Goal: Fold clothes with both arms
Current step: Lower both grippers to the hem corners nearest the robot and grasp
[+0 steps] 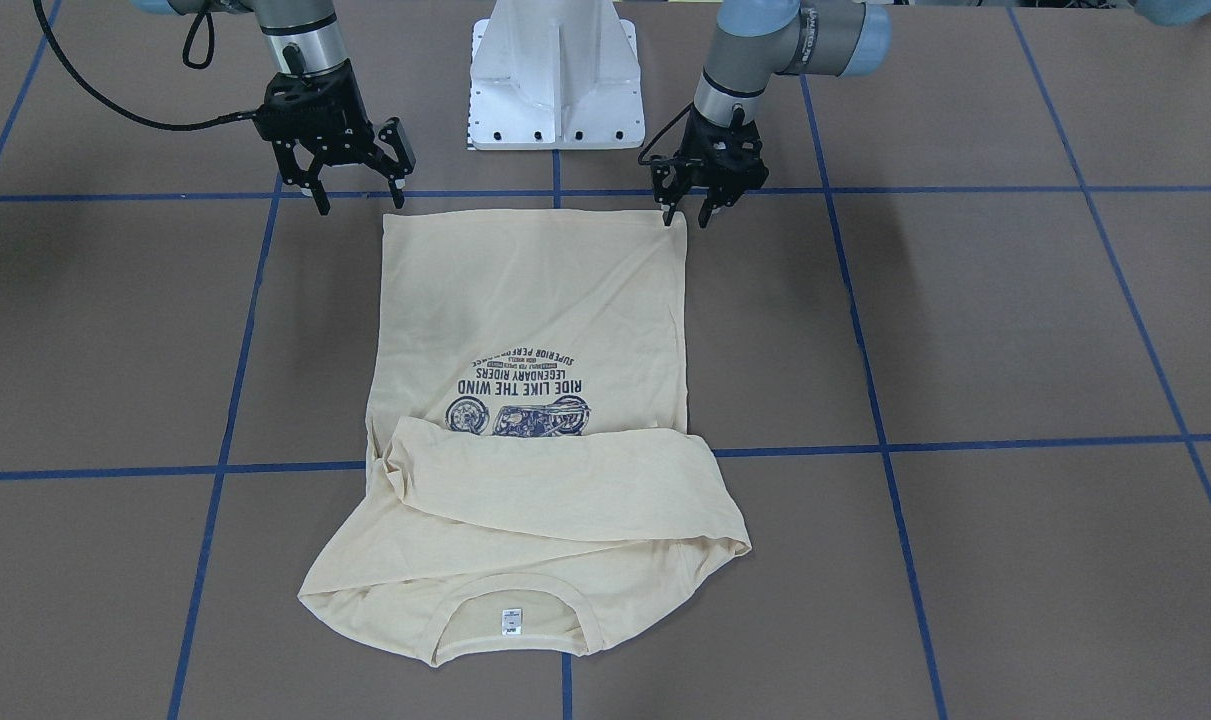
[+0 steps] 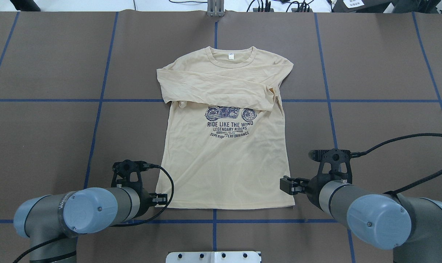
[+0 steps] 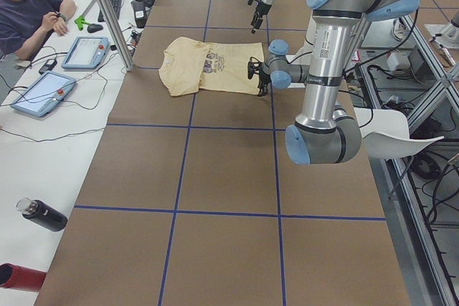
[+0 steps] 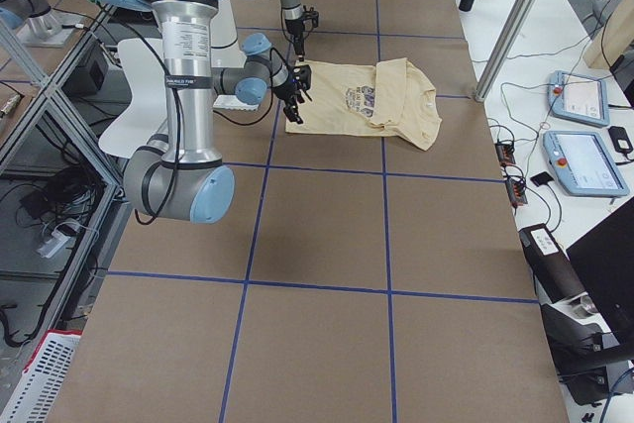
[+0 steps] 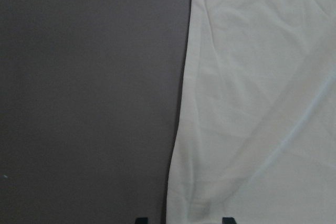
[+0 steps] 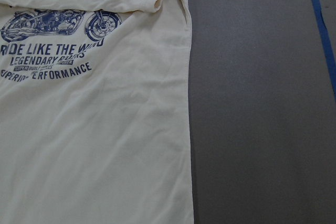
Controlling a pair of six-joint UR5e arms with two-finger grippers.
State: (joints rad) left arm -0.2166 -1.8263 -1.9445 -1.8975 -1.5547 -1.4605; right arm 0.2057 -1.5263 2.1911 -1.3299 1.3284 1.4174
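Shirt (image 1: 525,300) lay flat, sleeves folded across its chest — left gripper (image 1: 685,218) and right gripper (image 1: 361,205) hung by the hem corners, jaws apart, empty.

The brown surface (image 1: 1015,330) was marked off into large squares by blue tape lines (image 1: 875,400). A white pedestal base (image 1: 555,80) stood midway along one long side of the surface. Against the opposite long side ran a white bench (image 3: 29,170), with a metal post (image 3: 107,12) rising at the joint. On the bench lay two tablet-like pendants (image 3: 87,52) (image 3: 39,94), a black bottle (image 3: 41,214) and a red bottle (image 3: 18,277). A person in a dark shirt (image 3: 29,16) sat there.
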